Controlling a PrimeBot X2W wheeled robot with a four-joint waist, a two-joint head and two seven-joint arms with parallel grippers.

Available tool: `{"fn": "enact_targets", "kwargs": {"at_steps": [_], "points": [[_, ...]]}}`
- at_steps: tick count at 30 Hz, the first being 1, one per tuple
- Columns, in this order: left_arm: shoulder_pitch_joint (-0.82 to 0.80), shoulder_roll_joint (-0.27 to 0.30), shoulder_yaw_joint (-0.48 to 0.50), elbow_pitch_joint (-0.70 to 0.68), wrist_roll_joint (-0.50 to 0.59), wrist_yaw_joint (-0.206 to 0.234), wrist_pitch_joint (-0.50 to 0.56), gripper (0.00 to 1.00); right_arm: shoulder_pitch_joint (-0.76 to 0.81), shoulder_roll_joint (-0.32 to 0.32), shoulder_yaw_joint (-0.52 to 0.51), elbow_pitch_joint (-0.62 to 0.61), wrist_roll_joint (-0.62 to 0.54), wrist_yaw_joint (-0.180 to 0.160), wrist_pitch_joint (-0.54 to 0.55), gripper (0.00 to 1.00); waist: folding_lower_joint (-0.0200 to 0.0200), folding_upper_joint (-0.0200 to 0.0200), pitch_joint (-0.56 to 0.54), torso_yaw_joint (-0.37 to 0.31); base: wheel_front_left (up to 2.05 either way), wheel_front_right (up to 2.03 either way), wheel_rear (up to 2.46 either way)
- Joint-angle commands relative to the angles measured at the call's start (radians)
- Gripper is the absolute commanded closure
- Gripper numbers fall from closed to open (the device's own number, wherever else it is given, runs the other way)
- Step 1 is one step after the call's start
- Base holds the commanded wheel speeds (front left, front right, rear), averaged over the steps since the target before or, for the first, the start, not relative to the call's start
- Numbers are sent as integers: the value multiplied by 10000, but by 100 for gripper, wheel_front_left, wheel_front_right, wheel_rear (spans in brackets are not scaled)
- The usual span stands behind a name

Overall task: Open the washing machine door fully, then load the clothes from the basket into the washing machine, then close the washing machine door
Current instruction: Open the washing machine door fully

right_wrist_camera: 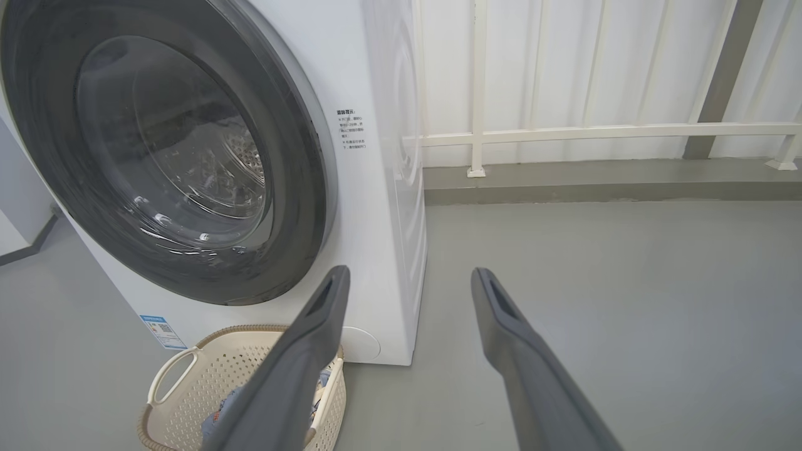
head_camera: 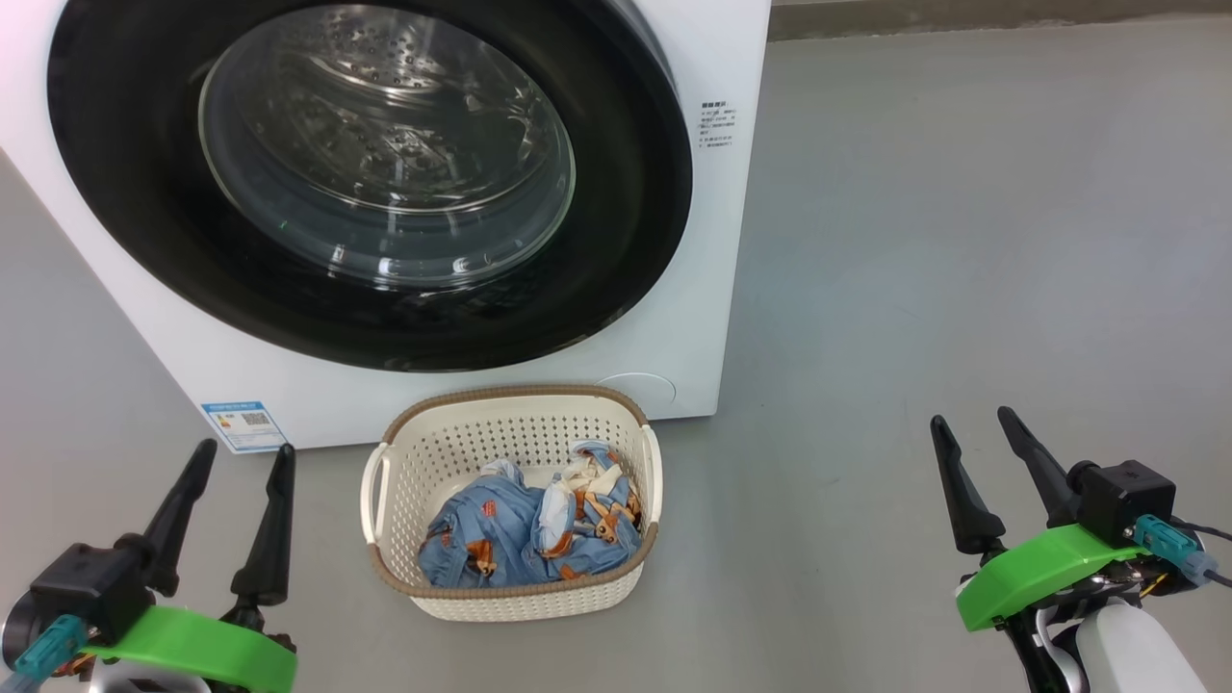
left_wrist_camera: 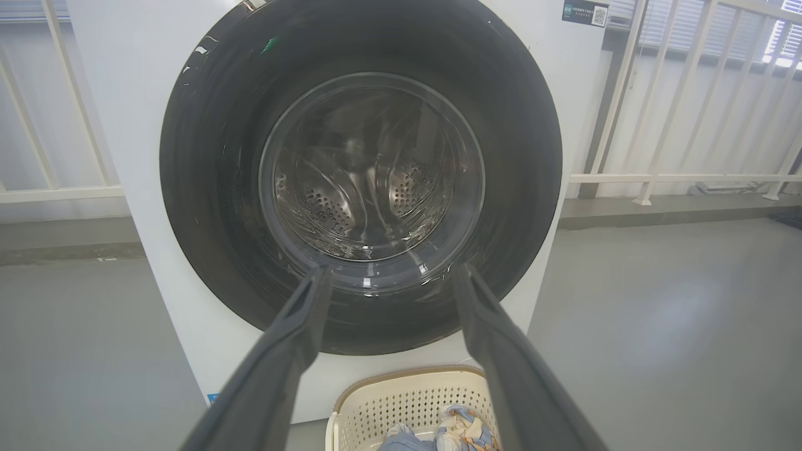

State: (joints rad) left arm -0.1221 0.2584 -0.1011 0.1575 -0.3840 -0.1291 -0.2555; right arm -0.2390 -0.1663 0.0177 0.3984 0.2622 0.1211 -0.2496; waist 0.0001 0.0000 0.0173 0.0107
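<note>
Washing machine door (head_camera: 385, 164) shut, facing robot, basket (head_camera: 510, 395) lengthwise along washer (head_camera: 693, 289) front, perhaps touching, left hand (head_camera: 246, 448), right hand (head_camera: 970, 417) spread

Left gripper (head_camera: 241, 457) low, right gripper (head_camera: 970, 426) low — both fingers spread

floor (head_camera: 962, 241): grey, smooth | railing (right_wrist_camera: 595, 133): white bars | kerb (right_wrist_camera: 595, 178): grey, beneath railing | wall (right_wrist_camera: 564, 62): white panels behind
</note>
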Motion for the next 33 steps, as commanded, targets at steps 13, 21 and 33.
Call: {"fn": "enact_targets", "kwargs": {"at_steps": [13,21,33], "points": [[-114,165,457,-389,-84,-16,-63,0,-1782,-335,447,-571,172,96,-122,0,-1,0,192,55,0,0,0],[-125,146,259,-343,-144,-16,-63,0,-2909,448,-807,-195,3116,96,-51,47,-1,0,297,257,0,0,0],[-367,75,53,-424,-216,-16,-63,0,-4373,922,-2727,849,7367,96,727,100,-1,0,775,726,0,0,0]]}}
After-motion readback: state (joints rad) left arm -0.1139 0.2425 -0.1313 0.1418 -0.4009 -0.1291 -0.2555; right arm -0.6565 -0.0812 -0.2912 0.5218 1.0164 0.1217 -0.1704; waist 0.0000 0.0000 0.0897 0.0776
